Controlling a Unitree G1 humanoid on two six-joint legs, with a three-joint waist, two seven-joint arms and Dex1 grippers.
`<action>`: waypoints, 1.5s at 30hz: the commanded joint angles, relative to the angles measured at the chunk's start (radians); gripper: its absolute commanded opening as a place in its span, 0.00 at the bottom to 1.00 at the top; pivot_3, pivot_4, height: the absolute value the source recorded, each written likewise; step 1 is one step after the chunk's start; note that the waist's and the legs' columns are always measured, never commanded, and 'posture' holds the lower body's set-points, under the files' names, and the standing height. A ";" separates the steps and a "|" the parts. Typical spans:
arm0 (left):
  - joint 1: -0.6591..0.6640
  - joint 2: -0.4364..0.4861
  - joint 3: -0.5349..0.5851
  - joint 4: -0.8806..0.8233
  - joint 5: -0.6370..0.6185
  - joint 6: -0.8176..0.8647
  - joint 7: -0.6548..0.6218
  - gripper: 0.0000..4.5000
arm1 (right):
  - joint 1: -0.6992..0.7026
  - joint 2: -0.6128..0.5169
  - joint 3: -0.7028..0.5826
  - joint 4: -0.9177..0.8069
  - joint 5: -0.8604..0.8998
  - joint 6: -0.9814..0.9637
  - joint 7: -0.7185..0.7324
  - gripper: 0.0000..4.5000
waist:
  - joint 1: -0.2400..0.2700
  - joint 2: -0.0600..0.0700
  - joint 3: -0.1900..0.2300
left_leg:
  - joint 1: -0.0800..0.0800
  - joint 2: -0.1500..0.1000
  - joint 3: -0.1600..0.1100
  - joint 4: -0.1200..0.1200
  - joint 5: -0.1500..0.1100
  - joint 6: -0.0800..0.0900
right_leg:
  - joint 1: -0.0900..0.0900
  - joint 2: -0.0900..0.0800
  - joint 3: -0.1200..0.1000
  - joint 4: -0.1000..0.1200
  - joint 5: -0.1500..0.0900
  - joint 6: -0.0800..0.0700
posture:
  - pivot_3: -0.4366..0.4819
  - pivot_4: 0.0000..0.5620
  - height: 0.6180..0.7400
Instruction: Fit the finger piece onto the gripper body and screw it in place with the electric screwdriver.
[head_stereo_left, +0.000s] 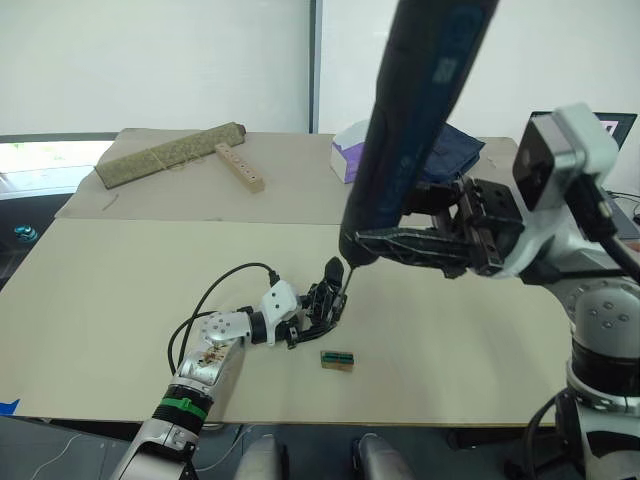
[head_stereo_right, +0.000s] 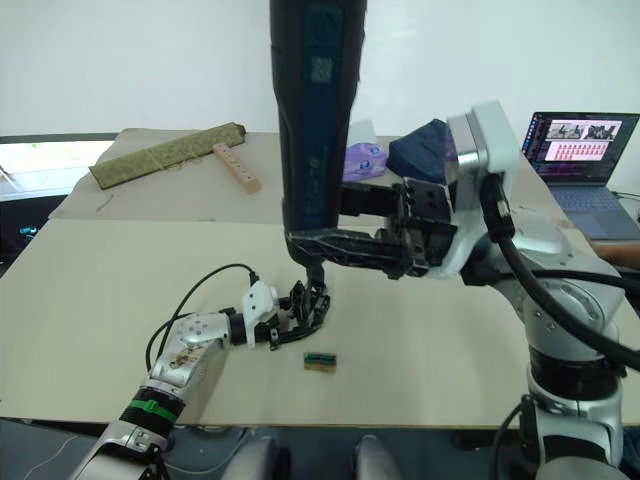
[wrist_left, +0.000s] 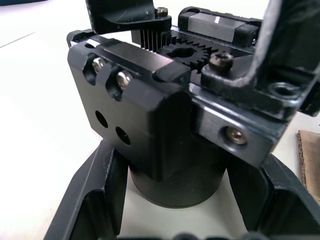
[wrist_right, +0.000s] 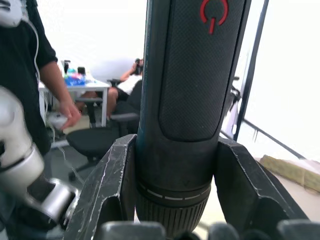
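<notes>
Screwdriver bit above the gripper body, each held by one tool.

The right tool (head_stereo_right: 330, 247) is clamped around the electric screwdriver (head_stereo_right: 318, 110), holding it near upright with its thin bit pointing down toward the top of the gripper body (head_stereo_left: 322, 302). The left tool (head_stereo_left: 312, 310) grips that gripper body by its round base on the tabletop (head_stereo_left: 100, 290), a finger (wrist_left: 92, 195) on either side, directly beneath the right tool. The finger piece (head_stereo_left: 332, 272) stands upright on the body, just beside the bit. A small green-and-tan block (head_stereo_left: 337, 359) lies near the left tool, apart from it.
</notes>
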 joint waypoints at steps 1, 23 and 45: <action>0.009 0.002 -0.018 0.030 0.020 0.017 0.002 0.51 | -0.059 0.048 0.035 0.023 -0.050 -0.022 -0.021 0.41 | 0.000 0.000 0.000 | 0.000 0.000 0.000 0.000 0.000 0.000 | 0.000 0.000 0.000 0.000 0.000 0.000 | 0.48 0.27 1.00; 0.024 0.024 -0.021 0.017 0.019 0.036 -0.006 0.51 | -0.085 0.191 0.151 0.132 -0.323 -0.075 0.058 0.41 | -0.008 0.001 -0.001 | -0.001 0.000 0.000 0.000 0.000 0.000 | -0.001 0.000 -0.001 0.000 0.000 0.000 | 0.48 0.27 1.00; 0.042 0.028 -0.028 -0.003 0.018 0.057 -0.008 0.51 | -0.031 0.232 0.195 0.144 -0.438 -0.110 0.093 0.41 | -0.013 0.001 -0.001 | -0.001 0.000 0.000 0.000 0.000 0.000 | -0.001 0.000 -0.001 0.000 0.000 0.000 | 0.48 0.27 1.00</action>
